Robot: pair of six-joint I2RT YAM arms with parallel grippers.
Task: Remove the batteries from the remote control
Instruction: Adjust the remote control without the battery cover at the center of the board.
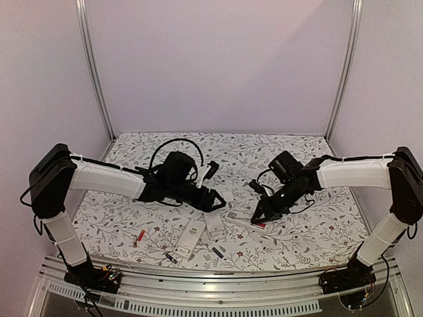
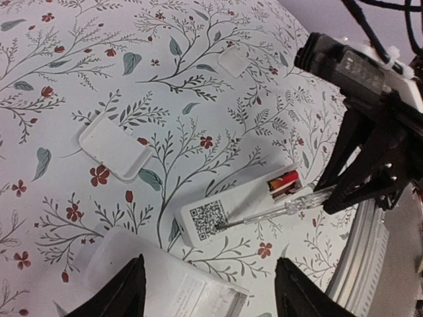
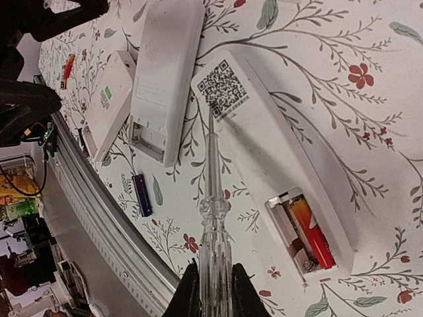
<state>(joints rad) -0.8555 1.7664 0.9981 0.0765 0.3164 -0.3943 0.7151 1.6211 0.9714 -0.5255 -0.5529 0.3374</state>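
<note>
From above, my left pincer (image 1: 215,198) hangs spread over the desk (image 1: 297,152), holding nothing. My right pincer (image 1: 259,218) is down at the open remote (image 1: 239,220). Two other remotes (image 1: 188,236) lie just beside it. The loose batteries, a red one (image 1: 139,236) and a dark one (image 1: 217,252), sit near the front edge. They are round, so if I nudge a remote into them, I'd expect them to roll onto the rail.

Through the left wrist camera, the left fingers (image 2: 125,290) stand wide apart above one of the spare remotes. The open remote lies just ahead, with a red-orange battery (image 2: 285,181) seated in its compartment. Nothing pins that remote down. My worry is that any levering will make it skid or swing round rather than free the battery. The two arms are also close, so reaching in to brace it risks a knock.

Through the right wrist camera, the right pincer is pressed together on the clear handle of the tool (image 3: 211,218). The tool's tip rests on the casing by the QR label, well apart from the compartment. One slot there looks empty. The handle looks smooth and could twist in the grip. The tip could skate across the plastic, and a battery that springs out could bounce away towards the rail.
</note>
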